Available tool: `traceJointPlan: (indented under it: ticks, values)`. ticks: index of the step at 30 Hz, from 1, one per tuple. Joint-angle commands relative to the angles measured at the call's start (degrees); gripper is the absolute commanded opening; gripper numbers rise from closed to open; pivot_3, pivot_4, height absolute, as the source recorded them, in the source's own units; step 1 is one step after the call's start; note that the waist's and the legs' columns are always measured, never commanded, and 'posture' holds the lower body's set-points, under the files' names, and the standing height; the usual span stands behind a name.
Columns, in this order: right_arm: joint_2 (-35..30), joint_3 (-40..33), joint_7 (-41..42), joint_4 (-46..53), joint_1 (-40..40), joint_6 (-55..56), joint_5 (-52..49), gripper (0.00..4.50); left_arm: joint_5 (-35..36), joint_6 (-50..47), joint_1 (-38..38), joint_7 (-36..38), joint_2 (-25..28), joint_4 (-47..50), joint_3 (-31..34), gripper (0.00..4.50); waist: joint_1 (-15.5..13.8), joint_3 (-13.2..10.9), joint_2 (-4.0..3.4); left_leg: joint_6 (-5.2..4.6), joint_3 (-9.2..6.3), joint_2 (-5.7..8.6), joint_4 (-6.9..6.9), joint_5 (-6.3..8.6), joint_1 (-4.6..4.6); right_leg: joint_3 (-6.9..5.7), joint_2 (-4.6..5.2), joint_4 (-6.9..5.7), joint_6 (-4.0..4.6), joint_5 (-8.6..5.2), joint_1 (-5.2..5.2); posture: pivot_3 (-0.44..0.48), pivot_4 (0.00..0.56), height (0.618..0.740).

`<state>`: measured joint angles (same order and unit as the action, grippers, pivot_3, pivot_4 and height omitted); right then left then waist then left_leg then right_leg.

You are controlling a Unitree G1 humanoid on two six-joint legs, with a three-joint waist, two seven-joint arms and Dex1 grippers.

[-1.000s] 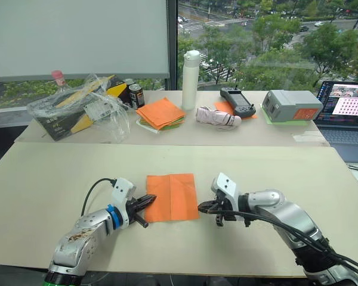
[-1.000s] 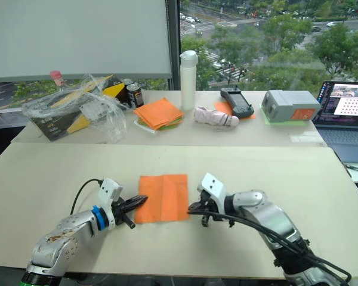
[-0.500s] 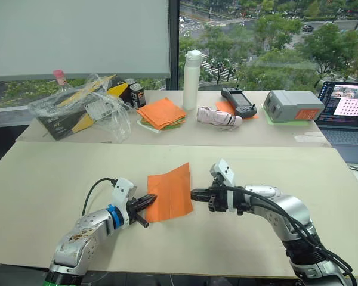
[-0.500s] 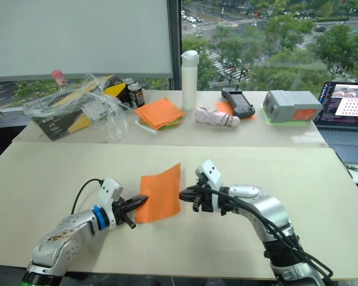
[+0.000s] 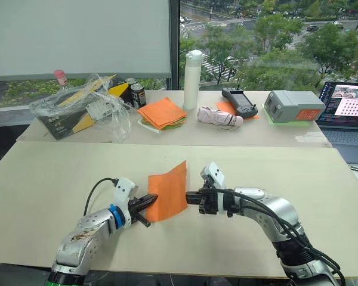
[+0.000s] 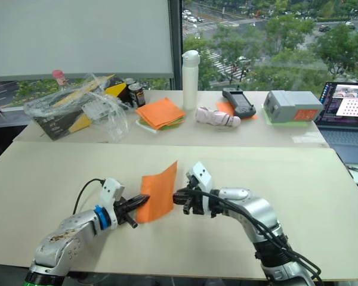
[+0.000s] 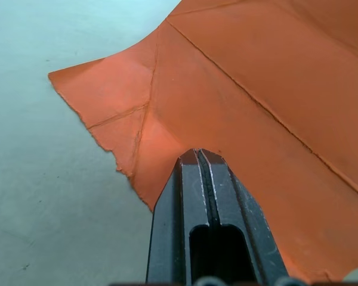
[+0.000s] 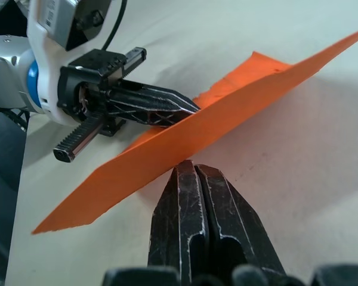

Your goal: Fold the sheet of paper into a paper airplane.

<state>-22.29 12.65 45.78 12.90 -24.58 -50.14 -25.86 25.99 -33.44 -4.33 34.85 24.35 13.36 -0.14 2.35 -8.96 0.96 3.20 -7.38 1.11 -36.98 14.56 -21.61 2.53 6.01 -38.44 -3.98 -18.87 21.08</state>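
Note:
The sheet of paper (image 5: 167,190) is bright orange and creased. Its left edge lies on the near table while its right side stands up steeply. My left gripper (image 5: 150,199) is shut, and its tip presses on the sheet's left edge; the left wrist view shows the shut fingers (image 7: 197,179) lying on top of the orange paper (image 7: 256,71). My right gripper (image 5: 188,195) is shut on the raised right edge. In the right wrist view that edge (image 8: 227,113) crosses just beyond the fingertips (image 8: 188,173), with the left gripper (image 8: 185,107) behind it.
On the far table are a stack of orange and green sheets (image 5: 161,113), a white bottle (image 5: 191,71), a dark can (image 5: 136,95), a plastic-wrapped box (image 5: 83,107), a handheld controller (image 5: 237,101), a grey box (image 5: 293,106) and a laptop (image 5: 346,110).
The sheet lay flat a second ago. My right gripper has since moved left and lifted the sheet's right edge, so the paper now stands steeply. The left gripper has stayed put.

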Motion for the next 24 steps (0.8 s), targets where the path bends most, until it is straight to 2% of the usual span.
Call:
traceJointPlan:
  ticks: [1,10,24]
  values:
    - [-0.16,-0.06,-0.02,1.18,-0.73,1.87,0.06,0.03,1.31,-1.53,0.33,-0.27,-0.95,2.22,-0.42,0.00,0.06,0.00,0.00,0.00,0.00,0.00,0.00,0.00,0.00,0.00,0.00,0.00,0.00,0.00,0.00,0.000,0.150,0.740]
    - [0.21,0.37,-0.47,1.08,-0.46,2.35,0.58,0.03,1.21,-2.96,1.22,-0.02,-1.02,3.50,-0.90,0.00,0.10,0.00,0.00,0.00,0.00,0.00,0.00,0.00,-0.03,0.00,0.00,0.00,0.00,0.00,0.03,0.000,0.150,0.740]
    - [4.42,3.00,-2.37,-0.89,-2.51,3.28,2.37,0.03,-0.16,-1.56,2.67,0.27,-0.37,2.21,-1.72,0.00,0.12,0.00,0.00,0.00,-0.01,0.00,0.01,0.00,-0.01,0.00,0.00,0.00,0.00,0.00,0.03,0.000,0.150,0.740]
